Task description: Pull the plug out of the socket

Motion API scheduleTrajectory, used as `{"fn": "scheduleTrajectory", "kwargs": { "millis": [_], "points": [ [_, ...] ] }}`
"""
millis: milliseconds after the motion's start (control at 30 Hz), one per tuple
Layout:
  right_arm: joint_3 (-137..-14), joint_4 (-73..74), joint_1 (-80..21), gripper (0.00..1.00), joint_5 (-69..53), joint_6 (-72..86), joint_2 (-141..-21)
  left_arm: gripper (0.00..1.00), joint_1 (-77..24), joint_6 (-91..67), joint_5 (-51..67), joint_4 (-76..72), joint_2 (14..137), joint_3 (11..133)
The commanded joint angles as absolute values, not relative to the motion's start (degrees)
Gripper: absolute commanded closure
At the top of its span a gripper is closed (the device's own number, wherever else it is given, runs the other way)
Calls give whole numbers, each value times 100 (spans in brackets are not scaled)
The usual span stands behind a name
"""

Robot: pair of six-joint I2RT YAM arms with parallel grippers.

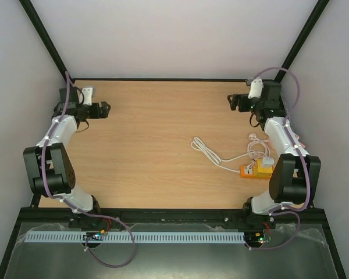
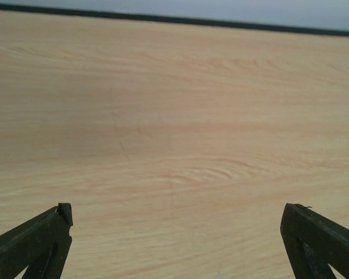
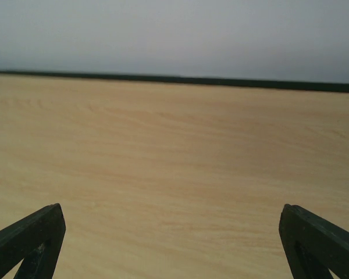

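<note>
An orange socket block lies on the wooden table at the right, partly behind my right arm's elbow. A white plug sits in it, and its white cable runs off to the left in loops. My left gripper is at the far left of the table, open and empty, well away from the socket. My right gripper is at the far right, open and empty, beyond the socket. Both wrist views show only bare wood between wide-apart fingers.
The table's far edge meets a black frame and pale walls. A second thin white lead lies just beyond the socket block. A perforated white strip runs along the near rail by the arm bases.
</note>
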State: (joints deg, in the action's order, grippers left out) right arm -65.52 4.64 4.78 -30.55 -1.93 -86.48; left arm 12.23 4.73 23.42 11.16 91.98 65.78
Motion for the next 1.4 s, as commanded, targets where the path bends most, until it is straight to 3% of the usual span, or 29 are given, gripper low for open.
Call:
{"fn": "scheduleTrajectory", "kwargs": {
  "millis": [0,367,600,767,1000,1300,1367],
  "points": [
    [-6819,1599,232,2,-2967,-983,-8476,0,969,522,2345,1115,8823,6283],
    [-6937,3756,-1186,2,-2280,-2487,-8517,0,543,933,2662,1335,8379,5951],
    [-6618,4311,-2144,1,-1760,-2732,-8638,0,459,1075,2906,1425,8178,5884],
    [-6408,4508,-2534,5,-1487,-2769,-8784,0,440,1098,2886,1401,8098,5844],
    [-6061,4432,-2657,20,-1150,-2723,-9038,0,433,1125,2917,1393,8041,5762],
    [-5887,4189,-2724,48,-801,-2494,-9327,0,431,1095,2974,1387,8049,5791],
    [-5891,4192,-2725,49,-791,-2487,-9357,0,431,1074,2915,1352,7997,5767]
  ]
}}
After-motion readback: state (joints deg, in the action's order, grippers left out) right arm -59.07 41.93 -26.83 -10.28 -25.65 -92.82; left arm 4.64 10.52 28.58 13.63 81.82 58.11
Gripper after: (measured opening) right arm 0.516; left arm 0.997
